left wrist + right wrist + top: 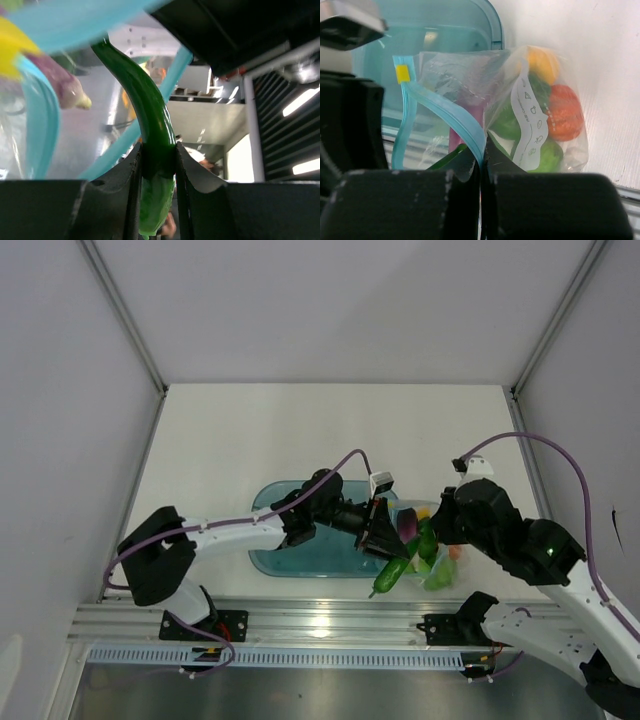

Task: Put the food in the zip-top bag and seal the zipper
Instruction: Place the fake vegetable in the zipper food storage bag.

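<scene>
Loading step: my left end effector is clamped on the dark green chili, whose far end is at the mouth of the zip-top bag. The bag sits lower centre-right in the top view, mostly full. My right end effector pinches the zipper, holding it open. Next, I reckon: push the chili in, release, then seal.
</scene>
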Controlling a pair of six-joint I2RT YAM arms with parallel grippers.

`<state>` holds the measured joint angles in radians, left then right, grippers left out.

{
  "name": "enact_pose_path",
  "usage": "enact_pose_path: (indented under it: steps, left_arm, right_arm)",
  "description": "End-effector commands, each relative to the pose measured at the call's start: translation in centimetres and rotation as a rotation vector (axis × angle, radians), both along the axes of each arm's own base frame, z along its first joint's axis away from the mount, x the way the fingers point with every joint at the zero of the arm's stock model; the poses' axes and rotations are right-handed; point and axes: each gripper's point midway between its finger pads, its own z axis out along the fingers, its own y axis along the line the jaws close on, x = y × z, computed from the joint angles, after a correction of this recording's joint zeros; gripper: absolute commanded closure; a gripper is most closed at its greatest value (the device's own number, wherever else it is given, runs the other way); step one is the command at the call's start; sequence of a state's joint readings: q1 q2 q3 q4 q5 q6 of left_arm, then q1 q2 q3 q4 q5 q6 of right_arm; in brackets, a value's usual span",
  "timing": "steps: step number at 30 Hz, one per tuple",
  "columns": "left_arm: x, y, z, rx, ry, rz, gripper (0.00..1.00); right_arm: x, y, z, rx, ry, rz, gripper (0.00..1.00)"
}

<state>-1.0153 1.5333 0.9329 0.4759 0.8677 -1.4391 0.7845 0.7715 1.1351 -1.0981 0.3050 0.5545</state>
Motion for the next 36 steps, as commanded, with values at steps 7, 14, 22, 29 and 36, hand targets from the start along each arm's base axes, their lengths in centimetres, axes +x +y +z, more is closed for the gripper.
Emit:
enact_pose_path:
  steps: [7,14,22,29,36]
  left_arm:
    - [4.3,-2.3,0.4,0.026,0.213,0.197,1.00]
    - [7.7,-2.5,-0.7,0.071,0.319,0.364,0.99]
    - [10.3,-3.7,-2.6,0.139,0.318,0.482,0.99]
    - [10.9,-4.5,-4.0,0.219,0.294,0.533,0.99]
    - [10.2,-5.2,-4.1,0.254,0.251,0.520,0.67]
  right_arm:
    - [0.7,1.9,1.1,0.032,-0.050,0.057,1.00]
    - [0.6,1.7,1.4,0.027,-0.060,0.057,1.00]
    - [0.5,2.0,1.8,0.043,-0.061,0.065,1.00]
    - [0.5,2.2,1.6,0.046,-0.056,0.069,1.00]
    - [0.7,2.4,2.1,0.054,-0.064,0.064,1.00]
